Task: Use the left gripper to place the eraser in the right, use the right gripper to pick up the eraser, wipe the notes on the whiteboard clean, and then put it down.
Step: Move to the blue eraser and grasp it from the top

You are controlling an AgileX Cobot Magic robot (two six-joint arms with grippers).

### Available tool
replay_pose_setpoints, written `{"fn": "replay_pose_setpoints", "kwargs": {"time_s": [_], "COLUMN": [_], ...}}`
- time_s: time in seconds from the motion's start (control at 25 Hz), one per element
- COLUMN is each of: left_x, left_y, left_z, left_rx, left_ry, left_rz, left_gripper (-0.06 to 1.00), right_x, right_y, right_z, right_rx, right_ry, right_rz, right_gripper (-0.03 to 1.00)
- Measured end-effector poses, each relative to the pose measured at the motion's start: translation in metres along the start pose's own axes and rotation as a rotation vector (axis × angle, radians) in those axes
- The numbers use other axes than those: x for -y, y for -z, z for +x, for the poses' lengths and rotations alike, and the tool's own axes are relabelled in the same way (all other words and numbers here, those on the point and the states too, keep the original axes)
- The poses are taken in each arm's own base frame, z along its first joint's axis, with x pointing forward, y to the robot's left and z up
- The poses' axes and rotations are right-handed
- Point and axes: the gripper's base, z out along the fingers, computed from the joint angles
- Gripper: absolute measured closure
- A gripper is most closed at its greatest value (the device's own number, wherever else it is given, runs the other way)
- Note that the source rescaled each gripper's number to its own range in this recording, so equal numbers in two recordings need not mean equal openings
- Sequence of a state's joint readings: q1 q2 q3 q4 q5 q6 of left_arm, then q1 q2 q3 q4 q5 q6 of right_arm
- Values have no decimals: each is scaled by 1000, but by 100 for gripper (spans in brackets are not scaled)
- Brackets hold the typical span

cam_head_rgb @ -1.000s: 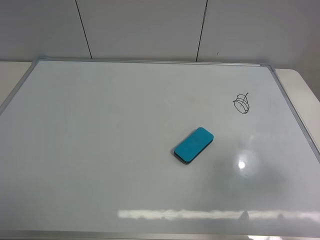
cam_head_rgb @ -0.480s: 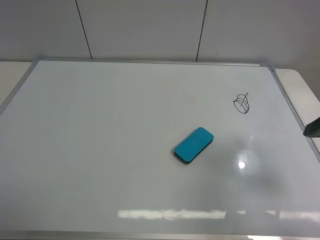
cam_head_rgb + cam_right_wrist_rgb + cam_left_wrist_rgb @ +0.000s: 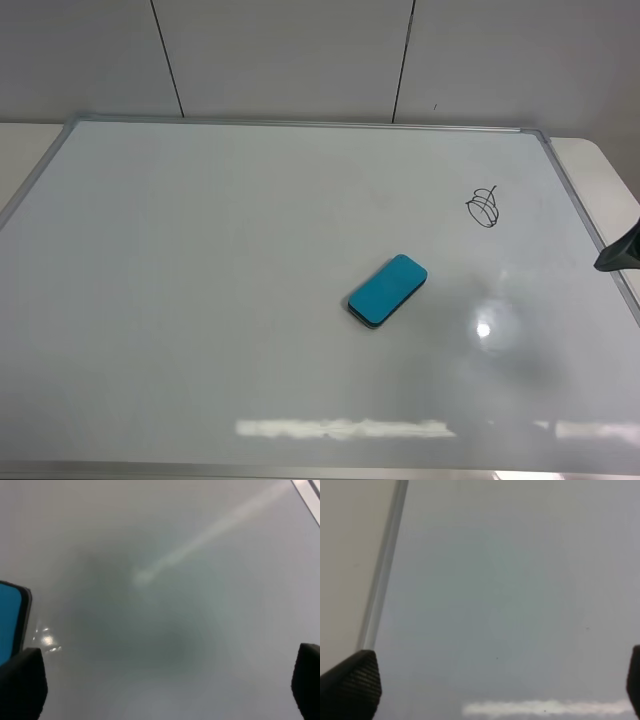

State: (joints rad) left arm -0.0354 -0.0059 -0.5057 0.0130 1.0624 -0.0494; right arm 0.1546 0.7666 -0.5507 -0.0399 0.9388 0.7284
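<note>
The teal-blue eraser (image 3: 387, 290) lies flat and diagonal on the whiteboard (image 3: 200, 300), a little right of centre. The notes (image 3: 483, 208), a small black scribble, sit up and to the right of it. A dark tip of my right arm (image 3: 620, 255) pokes in at the board's right edge, well clear of the eraser. In the right wrist view my right gripper (image 3: 165, 685) is open over bare board, with a corner of the eraser (image 3: 9, 622) off to one side. My left gripper (image 3: 492, 685) is open over bare board beside the frame (image 3: 382, 570).
The board's silver frame (image 3: 300, 123) borders a pale tabletop (image 3: 600, 165) at both sides. A tiled wall (image 3: 300, 50) rises behind. Glare streaks (image 3: 340, 429) lie along the near part of the board.
The dark tip of my right arm has come into view at the right edge of the board. The eraser and notes have not moved.
</note>
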Motion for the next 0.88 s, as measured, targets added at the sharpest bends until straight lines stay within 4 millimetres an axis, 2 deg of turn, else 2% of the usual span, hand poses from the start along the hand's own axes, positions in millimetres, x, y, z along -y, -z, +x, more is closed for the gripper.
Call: {"fn": "replay_pose_setpoints", "kwargs": {"time_s": [0.08,0.2,0.24,0.32,0.44,0.68,0.8,0.88], "left_x": [0,0,0,0,0,0,0,0], "left_y": [0,0,0,0,0,0,0,0], "left_z": [0,0,0,0,0,0,0,0], "left_rx": [0,0,0,0,0,0,0,0], "left_ry": [0,0,0,0,0,0,0,0], "left_rz": [0,0,0,0,0,0,0,0], "left_gripper": [-6,-6,-6,-6,-6,-6,-6,-6], "right_x": [-3,-20,-37,-58,-93,-171,-202,-216], "right_y": [0,0,0,-4,-9,-30,-44,-56], "right_z": [-2,-13,-24,-32,-37,-27,-10,4], "right_rx": [-13,-41,-38,-55,-80,-113,-145,-195], "right_ry": [9,41,49,46,19,-39,-67,-85], "right_rz": [26,101,134,169,195,223,234,251], "right_gripper": [1,1,3,4,5,5,5,5]}}
